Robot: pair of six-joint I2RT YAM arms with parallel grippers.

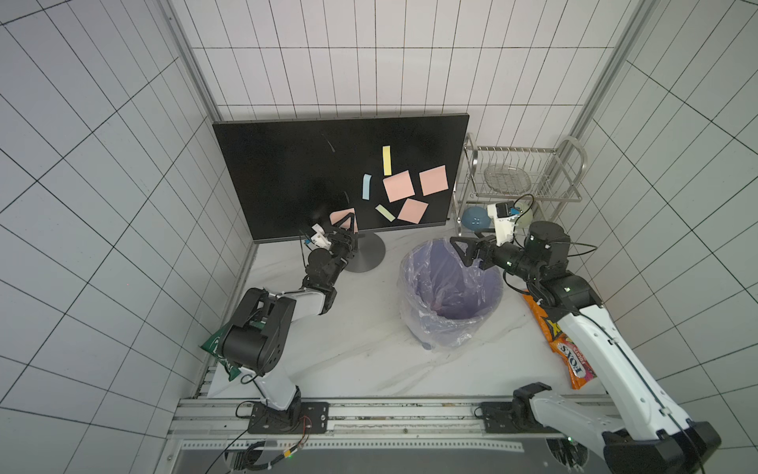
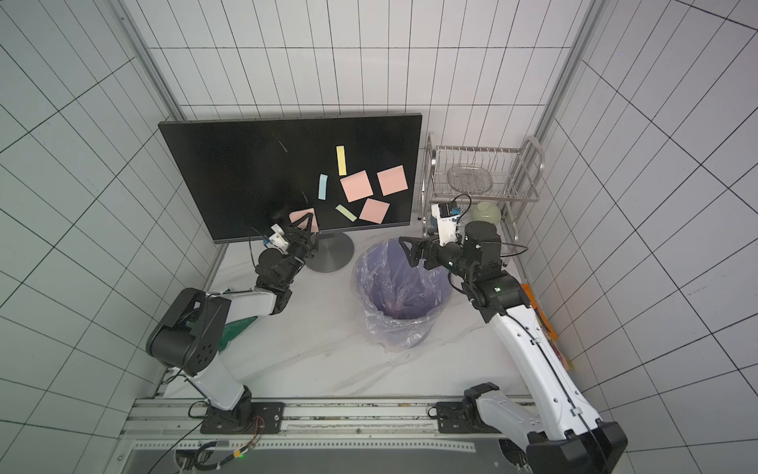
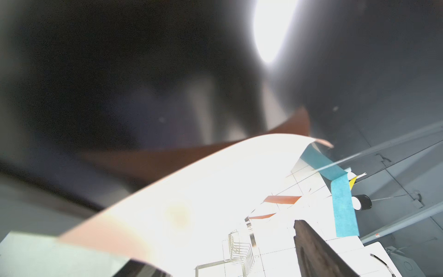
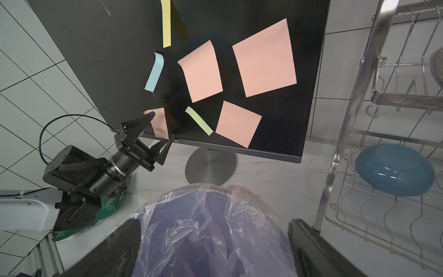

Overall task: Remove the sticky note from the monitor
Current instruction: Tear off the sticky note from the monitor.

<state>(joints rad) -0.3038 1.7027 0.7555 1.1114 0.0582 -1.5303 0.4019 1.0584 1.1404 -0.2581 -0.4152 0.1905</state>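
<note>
Left jaws stand wide open around the pink sticky note [image 4: 159, 121] and grip nothing yet. In the right wrist view the upper fingertip [image 4: 147, 118] sits at the note's top corner, and the lower one lies just beside the bottom bezel.

The note is stuck low on the monitor [image 1: 287, 164], just above the lower edge and over the neck of the stand. It is the nearest to the left arm [image 1: 307, 301] of all the notes on the screen, which is probably why it was chosen. The other pink squares [image 1: 398, 185] and the coloured strips sit further toward the robot's right.

In the left wrist view one edge of the note curls away from the glass. That lifted edge looks like the reason for this angled approach, since paper lying flat on glass gives nothing to pinch. The closing pinch should fall on the curled edge, or a fingertip could scrape the screen or push the monitor on its disc base.

Right jaws hang fully open and empty over the lined bin [image 1: 404, 283], well apart from the screen. They seem parked clear of the left arm's work. The bin stands on the surface just in front of the monitor, likely to receive the peeled note.
</note>
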